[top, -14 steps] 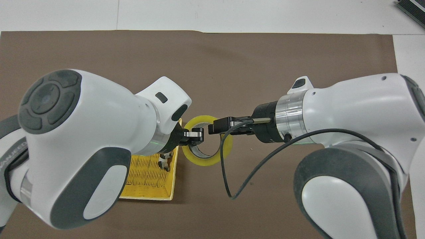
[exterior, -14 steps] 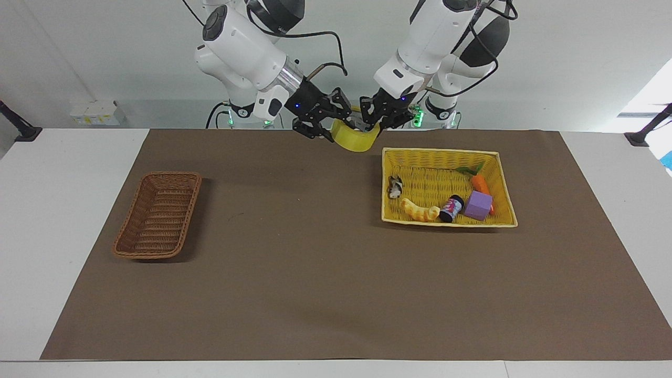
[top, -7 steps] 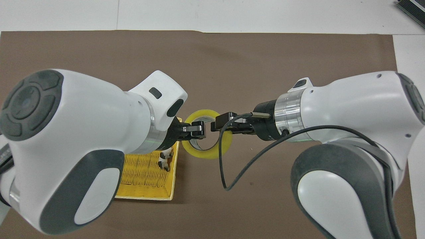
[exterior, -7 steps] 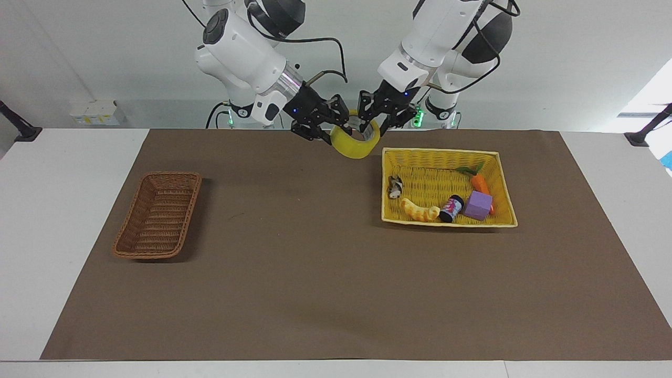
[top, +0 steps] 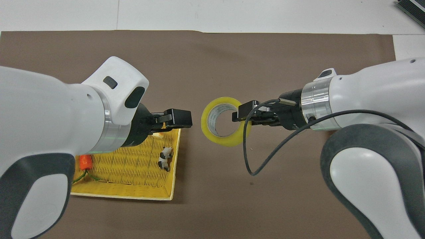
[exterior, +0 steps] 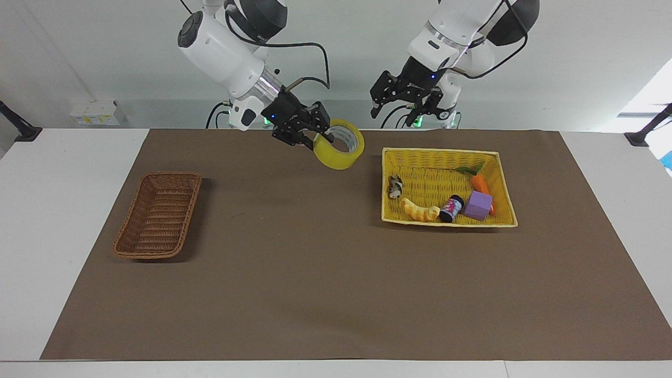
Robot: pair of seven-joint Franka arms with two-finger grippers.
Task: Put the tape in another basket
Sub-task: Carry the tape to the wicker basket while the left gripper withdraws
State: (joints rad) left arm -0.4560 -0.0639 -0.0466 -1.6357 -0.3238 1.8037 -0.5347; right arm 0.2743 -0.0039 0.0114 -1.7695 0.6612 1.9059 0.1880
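Observation:
The tape, a yellow ring with a pale core, hangs in the air over the brown mat, between the two baskets. My right gripper is shut on the ring's wall, one finger inside the hole; the overhead view shows the tape with that gripper clamped on the side toward the right arm. My left gripper is open and holds nothing, raised by the yellow basket's inner edge, a short gap away from the tape. The brown wicker basket lies with nothing in it at the right arm's end of the mat.
The yellow basket at the left arm's end holds a carrot toy, a purple block, a small can, a corn-like toy and a cow figure. A brown mat covers the table.
The left gripper has opened, let go of the tape and pulled up and back toward its own side. The right gripper, shut on the tape, has carried it a little toward the wicker basket.

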